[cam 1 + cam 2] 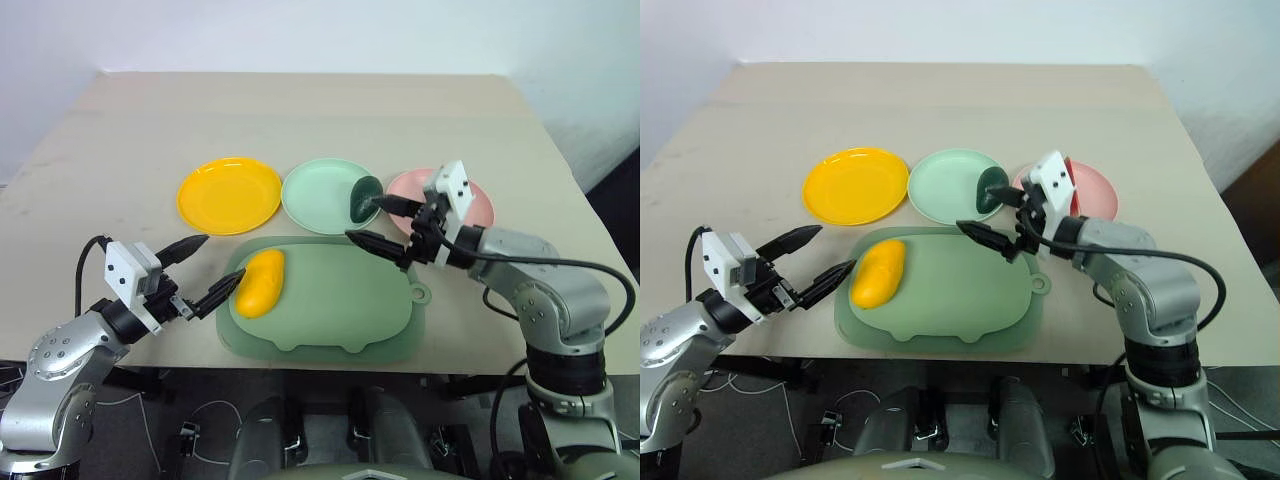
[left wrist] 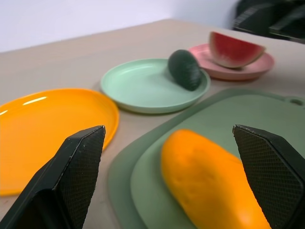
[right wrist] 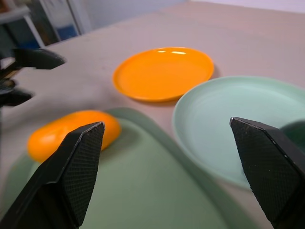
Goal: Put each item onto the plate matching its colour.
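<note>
Mango left on mat, lower middle | left tool spread wide, empty, right tool too | could get nudged off toward yellow plate if clipped sideways

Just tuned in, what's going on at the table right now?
A colour-sorting job, mostly done. The avocado sits on the green plate and the watermelon on the pink plate. The mango lies on the mat, and the yellow plate is empty. The left gripper is open beside the mango; the right gripper is open and empty near the avocado.
</note>
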`<state>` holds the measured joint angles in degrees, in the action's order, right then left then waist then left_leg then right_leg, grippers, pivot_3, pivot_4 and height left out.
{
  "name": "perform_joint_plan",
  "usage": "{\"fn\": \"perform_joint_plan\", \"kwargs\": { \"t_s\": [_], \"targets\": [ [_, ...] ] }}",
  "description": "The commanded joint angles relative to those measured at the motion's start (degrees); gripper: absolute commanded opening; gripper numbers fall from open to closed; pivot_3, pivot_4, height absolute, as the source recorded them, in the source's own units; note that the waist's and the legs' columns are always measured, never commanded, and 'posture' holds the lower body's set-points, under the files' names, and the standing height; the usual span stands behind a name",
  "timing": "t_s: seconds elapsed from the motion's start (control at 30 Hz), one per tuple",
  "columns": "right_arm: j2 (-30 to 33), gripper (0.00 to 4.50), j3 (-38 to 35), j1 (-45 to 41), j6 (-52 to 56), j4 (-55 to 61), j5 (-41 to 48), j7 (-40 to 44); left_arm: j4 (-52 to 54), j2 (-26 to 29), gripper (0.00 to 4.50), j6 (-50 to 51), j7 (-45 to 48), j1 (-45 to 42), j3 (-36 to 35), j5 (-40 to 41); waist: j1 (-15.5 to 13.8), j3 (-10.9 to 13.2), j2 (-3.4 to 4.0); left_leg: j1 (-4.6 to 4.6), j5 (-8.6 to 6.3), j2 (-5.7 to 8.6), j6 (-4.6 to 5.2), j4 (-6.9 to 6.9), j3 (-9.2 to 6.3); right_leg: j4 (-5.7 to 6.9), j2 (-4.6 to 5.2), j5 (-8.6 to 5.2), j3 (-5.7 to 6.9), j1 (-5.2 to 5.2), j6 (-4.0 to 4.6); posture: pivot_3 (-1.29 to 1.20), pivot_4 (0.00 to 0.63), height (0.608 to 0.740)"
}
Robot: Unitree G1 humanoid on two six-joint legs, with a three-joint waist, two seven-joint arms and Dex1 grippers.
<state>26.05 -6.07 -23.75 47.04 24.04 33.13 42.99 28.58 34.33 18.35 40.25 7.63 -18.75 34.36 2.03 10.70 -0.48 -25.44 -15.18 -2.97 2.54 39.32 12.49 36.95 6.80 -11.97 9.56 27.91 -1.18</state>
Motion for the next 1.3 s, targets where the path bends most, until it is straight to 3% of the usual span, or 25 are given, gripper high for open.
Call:
{"fn": "perform_joint_plan", "kwargs": {
  "t_s": [0.03, 0.33, 0.53, 0.73, 1.03, 1.3],
  "targets": [
    [-0.4, 4.48, -1.9, 1.7, -4.2, 3.7, 3.4, 1.2, 3.7, 0.0, 4.5, 1.4, -2.0, -0.3, -0.1, 1.0, 0.1, 0.0, 0.0, 0.01, 0.0, -0.01, 0.0, 0.0, 0.0, 0.0, -0.01, 0.0, 0.0, -0.01, 0.0, 0.0, 0.15, 0.696],
    [1.8, 4.48, 4.1, 4.2, -10.3, 3.2, -1.2, 1.2, 8.0, 0.2, 4.5, 10.1, -8.4, -3.5, 1.4, 4.2, -0.2, 0.0, -0.01, 0.05, 0.0, 0.01, 0.0, 0.0, -0.03, -0.03, 0.01, -0.01, 0.0, -0.08, 0.01, 0.0, 0.15, 0.696],
    [2.0, 4.48, 4.0, 2.7, -10.1, 3.2, -0.1, 0.1, 11.4, 1.1, 4.5, 17.9, -12.7, -4.5, 1.1, 9.0, -1.0, 0.0, -0.01, 0.08, 0.01, 0.0, -0.01, 0.01, -0.04, -0.01, -0.01, -0.01, 0.0, -0.11, 0.01, 0.0, 0.15, 0.696],
    [3.5, 4.48, 3.7, 2.4, -9.7, 3.0, -0.1, 0.0, 7.9, 2.5, 4.5, 22.2, -12.6, -3.6, 0.7, 10.9, -1.3, 0.0, -0.02, 0.09, 0.01, 0.03, -0.02, 0.04, -0.07, -0.02, 0.01, -0.02, 0.01, -0.15, 0.02, 0.0, 0.15, 0.696],
    [3.8, 4.48, 3.7, 2.8, -9.3, 4.3, -0.4, -2.9, -8.7, 1.9, 4.5, 12.7, -2.9, -6.1, 7.7, 1.2, -1.5, 0.0, -0.03, 0.1, 0.01, 0.03, -0.02, 0.04, -0.09, -0.07, 0.04, -0.09, 0.04, -0.18, 0.16, 0.0, 0.15, 0.696],
    [4.5, 4.48, 3.4, 3.9, -9.4, 5.4, -0.3, -4.3, -12.2, 0.0, 4.5, 7.7, 4.4, -6.1, 7.9, 2.6, -1.4, -0.1, 0.02, 0.11, -0.01, 0.03, 0.0, -0.03, -0.12, -0.51, 0.02, -0.07, 0.07, -0.35, 0.25, 0.0, 0.15, 0.696]
  ]
}}
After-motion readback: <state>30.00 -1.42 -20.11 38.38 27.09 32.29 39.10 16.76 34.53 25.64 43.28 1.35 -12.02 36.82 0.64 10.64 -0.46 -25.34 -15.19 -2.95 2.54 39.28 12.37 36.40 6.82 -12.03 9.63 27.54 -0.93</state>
